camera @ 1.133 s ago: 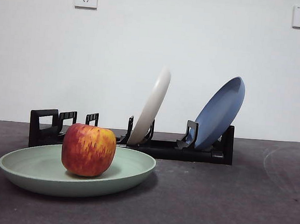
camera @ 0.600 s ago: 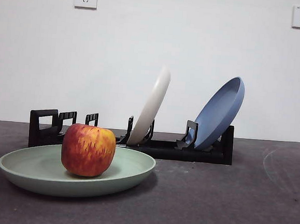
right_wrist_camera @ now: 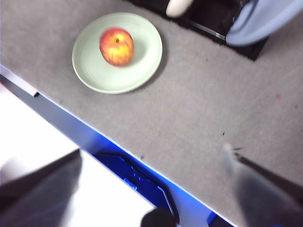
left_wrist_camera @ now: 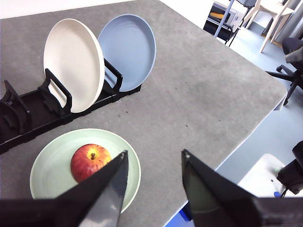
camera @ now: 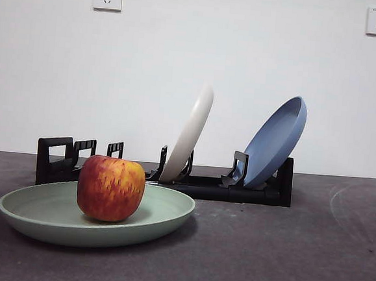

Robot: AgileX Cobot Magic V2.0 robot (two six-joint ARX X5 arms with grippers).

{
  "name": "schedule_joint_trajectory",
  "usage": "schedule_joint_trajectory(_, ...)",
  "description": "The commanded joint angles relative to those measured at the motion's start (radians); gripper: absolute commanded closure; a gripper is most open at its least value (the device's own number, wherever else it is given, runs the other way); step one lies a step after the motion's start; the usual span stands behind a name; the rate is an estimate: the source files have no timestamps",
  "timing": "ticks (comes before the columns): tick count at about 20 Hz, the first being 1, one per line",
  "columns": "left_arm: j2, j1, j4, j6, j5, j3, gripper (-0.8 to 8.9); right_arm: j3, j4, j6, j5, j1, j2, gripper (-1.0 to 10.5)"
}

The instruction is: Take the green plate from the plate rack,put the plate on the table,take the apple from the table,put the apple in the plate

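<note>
The green plate (camera: 51, 218) lies flat on the table (camera: 283, 252) in front of the plate rack (camera: 204, 184). The red apple (camera: 110, 188) sits upright in the plate. The plate (left_wrist_camera: 52, 170) (right_wrist_camera: 137, 52) and apple (left_wrist_camera: 90, 161) (right_wrist_camera: 116, 46) also show in both wrist views. My left gripper (left_wrist_camera: 154, 189) is open and empty, high above the table near the plate. My right gripper (right_wrist_camera: 151, 189) is open and empty, high above the table's front edge. Neither arm shows in the front view.
A cream-white plate (camera: 190, 133) and a blue plate (camera: 276, 141) lean in the rack's slots. The rack's left slots stand empty behind the green plate. The table's edge (right_wrist_camera: 71, 125) runs near the green plate; chairs (left_wrist_camera: 293, 52) stand beyond the table.
</note>
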Motion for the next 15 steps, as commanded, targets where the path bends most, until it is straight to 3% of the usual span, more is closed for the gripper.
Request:
schedule_joint_trajectory(1, 0.006, -0.002, -0.003, 0.018, 0.037, -0.005, 8.46, -0.011, -0.023, 0.007, 0.004, 0.002, -0.002, 9.8)
schedule_joint_trajectory(15, 0.029, -0.002, -0.054, 0.021, 0.043, -0.005, 8.17, -0.011, -0.023, 0.003, 0.042, 0.003, 0.001, 9.5)
